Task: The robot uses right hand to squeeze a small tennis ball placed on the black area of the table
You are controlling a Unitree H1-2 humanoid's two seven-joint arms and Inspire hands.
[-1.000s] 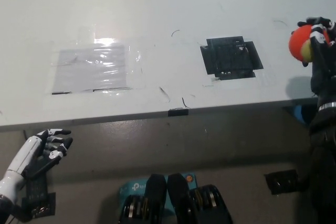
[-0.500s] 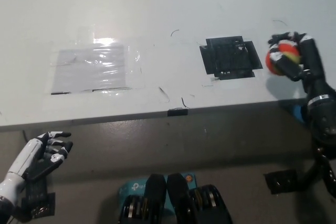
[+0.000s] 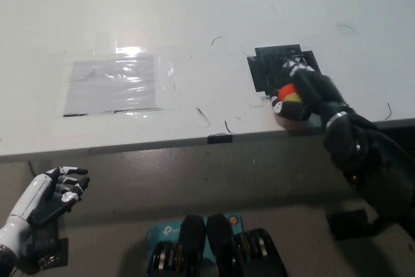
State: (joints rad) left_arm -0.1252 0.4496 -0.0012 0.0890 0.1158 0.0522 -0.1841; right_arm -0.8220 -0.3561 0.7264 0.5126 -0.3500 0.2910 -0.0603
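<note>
The white left hand (image 3: 55, 189) rests low at the left, below the table edge, with its fingers loosely apart and nothing in them; its forearm is cut off by the picture corner. On the white table (image 3: 194, 4), to the left of the middle, lies a grey rectangular patch under shiny clear film (image 3: 117, 85), and the glare on the film makes its surface hard to read. A small black tab (image 3: 220, 138) sits on the front edge of the table. Further right is the black square area of tape (image 3: 275, 69); its lower right part is hidden by the black right hand (image 3: 305, 92). This hand is closed around the small red and yellow ball (image 3: 290, 103), which sits at the lower edge of the black area, near the table front. The fingers cover part of the ball, so whether it touches the table cannot be seen.
</note>
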